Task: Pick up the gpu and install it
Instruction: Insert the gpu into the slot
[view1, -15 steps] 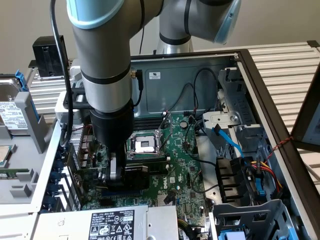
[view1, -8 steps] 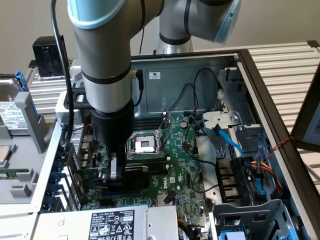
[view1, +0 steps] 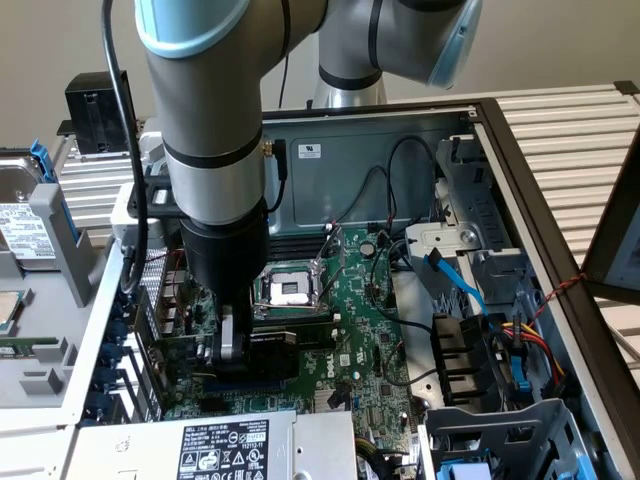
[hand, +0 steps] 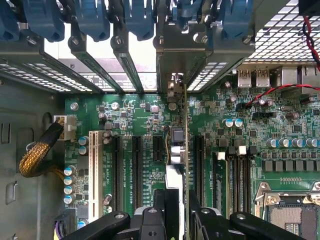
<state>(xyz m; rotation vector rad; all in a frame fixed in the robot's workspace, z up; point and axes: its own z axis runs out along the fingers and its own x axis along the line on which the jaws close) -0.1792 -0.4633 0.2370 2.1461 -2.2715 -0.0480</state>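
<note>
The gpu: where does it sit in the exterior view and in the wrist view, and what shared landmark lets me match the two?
Exterior view: the gpu stands on edge below the arm, low over the motherboard, toward the exterior view's left.
Wrist view: the gpu appears edge-on as a thin vertical line running from the pincer to the rear slot brackets.
Shared landmark: the CPU socket.

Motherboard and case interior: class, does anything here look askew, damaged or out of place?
Nothing stands out. The gpu stands edge-on and upright over the motherboard, in line with the expansion slots, held in the hand. The CPU socket sits empty. Cables in the case look loosely routed, not damaged.
</note>
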